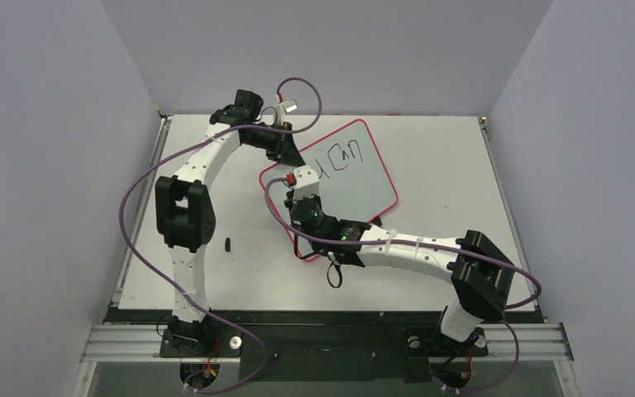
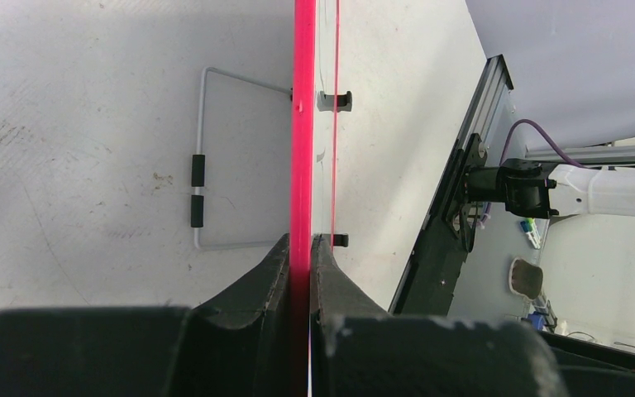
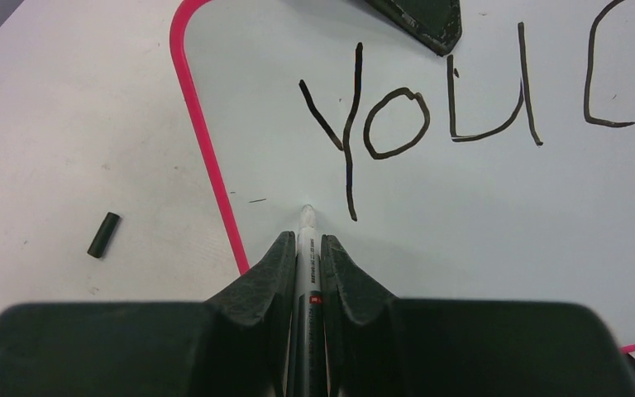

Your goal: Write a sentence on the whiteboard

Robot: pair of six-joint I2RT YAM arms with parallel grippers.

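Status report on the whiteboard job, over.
Left gripper shut on whiteboard rim. Right gripper shut on marker, tip by the Y's tail. Sentence reads YOU CAN so far. Cap off the board, nothing blocking.

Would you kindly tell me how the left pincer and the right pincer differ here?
The left pincer clamps the whiteboard's red rim; the right pincer clamps a marker. The left pincer sits at the board's edge; the right pincer is over its face, marker tip near the written YOU. Both are shut on something.
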